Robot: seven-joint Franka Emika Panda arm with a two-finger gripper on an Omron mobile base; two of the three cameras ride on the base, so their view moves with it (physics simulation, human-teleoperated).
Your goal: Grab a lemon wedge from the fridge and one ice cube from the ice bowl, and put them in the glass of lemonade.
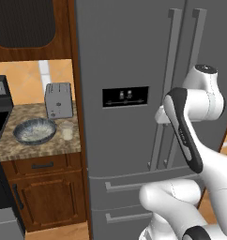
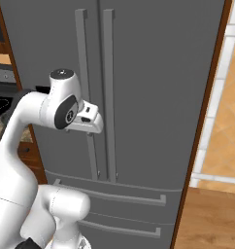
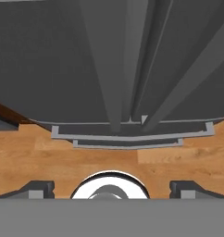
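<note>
Fridge (image 1: 129,61): doors shut, straight ahead of the arm.
Gripper (image 3: 112,187): fingers spread wide, empty, right by the door handles (image 2: 95,87), looking down them at the wood floor (image 3: 49,162).
Ice bowl (image 1: 34,131): on the desk (image 1: 49,147) left of the fridge, before the toaster (image 1: 58,100).
Glass of lemonade (image 1: 67,130): just right of the bowl.

tall grey steel french-door fridge (image 1: 129,61): upright, both upper doors shut, two long vertical handles side by side at the centre seam, black dispenser panel on the left door, two drawers below, both closed.

wide shallow round ice bowl (image 1: 34,131): grey-blue rim, pale speckled inside, upright on the speckled bench left of the fridge.

small short translucent glass of lemonade (image 1: 66,130): pale whitish contents, upright, just beside the bowl's right.
</note>
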